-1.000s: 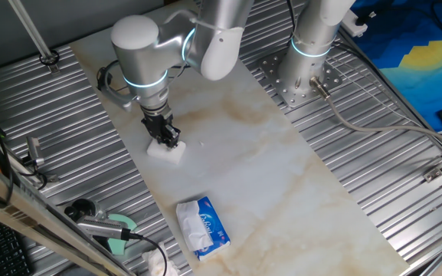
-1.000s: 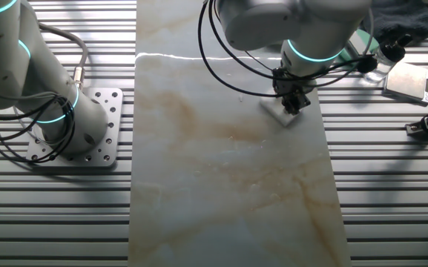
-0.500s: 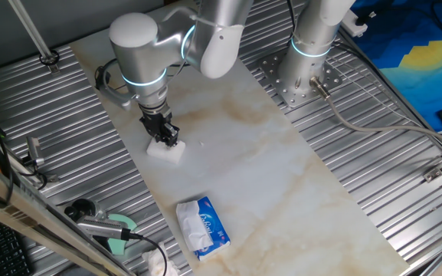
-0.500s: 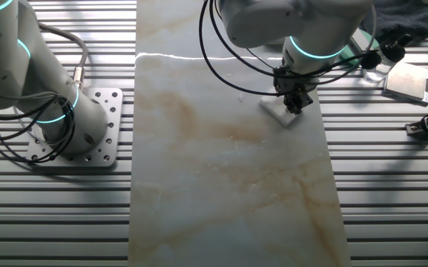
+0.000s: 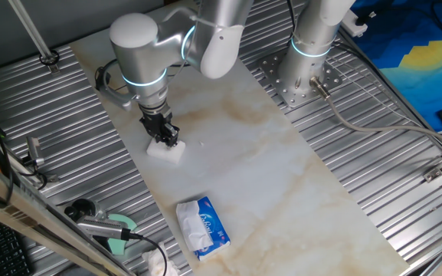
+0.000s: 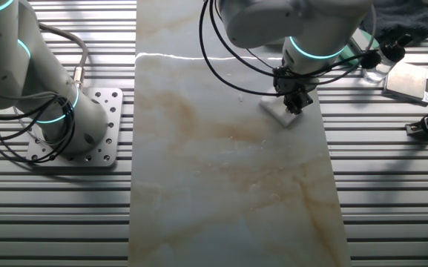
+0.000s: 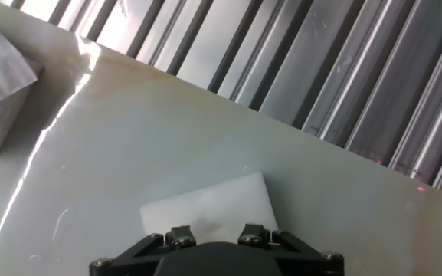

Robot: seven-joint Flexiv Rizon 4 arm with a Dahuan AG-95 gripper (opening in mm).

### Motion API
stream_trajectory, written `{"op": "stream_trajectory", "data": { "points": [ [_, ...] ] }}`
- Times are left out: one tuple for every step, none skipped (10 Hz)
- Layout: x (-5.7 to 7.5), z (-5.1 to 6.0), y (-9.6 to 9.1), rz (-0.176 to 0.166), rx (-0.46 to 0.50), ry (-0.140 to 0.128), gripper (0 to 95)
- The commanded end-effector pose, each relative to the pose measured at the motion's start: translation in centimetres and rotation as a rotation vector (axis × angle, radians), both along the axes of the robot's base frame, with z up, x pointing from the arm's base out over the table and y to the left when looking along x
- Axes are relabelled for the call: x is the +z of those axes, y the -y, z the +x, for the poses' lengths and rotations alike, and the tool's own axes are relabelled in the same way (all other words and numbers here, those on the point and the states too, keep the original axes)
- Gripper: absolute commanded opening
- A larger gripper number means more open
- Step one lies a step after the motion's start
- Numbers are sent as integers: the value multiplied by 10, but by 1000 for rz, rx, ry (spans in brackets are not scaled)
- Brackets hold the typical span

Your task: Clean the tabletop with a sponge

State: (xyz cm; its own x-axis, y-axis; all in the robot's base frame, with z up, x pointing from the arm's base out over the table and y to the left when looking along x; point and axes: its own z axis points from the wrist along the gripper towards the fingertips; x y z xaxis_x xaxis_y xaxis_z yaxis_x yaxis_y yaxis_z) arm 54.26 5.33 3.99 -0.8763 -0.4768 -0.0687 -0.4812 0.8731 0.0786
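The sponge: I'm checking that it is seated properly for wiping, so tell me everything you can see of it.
The sponge is a small plain white rectangular block, soft-looking with slightly uneven edges. It lies flat on the tabletop, near the slab's long edge beside the ribbed metal. The gripper stands over it from above, its jaws down on the sponge's top; the hand view shows the block jutting out past the gripper body. Nothing else touches it. No dirt or wetness is visible on it.
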Motion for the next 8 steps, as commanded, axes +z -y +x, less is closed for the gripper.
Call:
{"op": "stream_trajectory", "data": {
  "points": [
    [0,0,1,-5,-4,10,380],
    [0,0,1,-5,-5,4,380],
    [0,0,1,-4,-11,0,380],
    [0,0,1,-4,-14,-2,380],
    [0,0,1,-3,-13,-2,380],
    [0,0,1,-2,-16,-5,380],
    [0,0,1,-2,-17,-5,380],
    [0,0,1,-4,-19,-5,380]
  ]
}}
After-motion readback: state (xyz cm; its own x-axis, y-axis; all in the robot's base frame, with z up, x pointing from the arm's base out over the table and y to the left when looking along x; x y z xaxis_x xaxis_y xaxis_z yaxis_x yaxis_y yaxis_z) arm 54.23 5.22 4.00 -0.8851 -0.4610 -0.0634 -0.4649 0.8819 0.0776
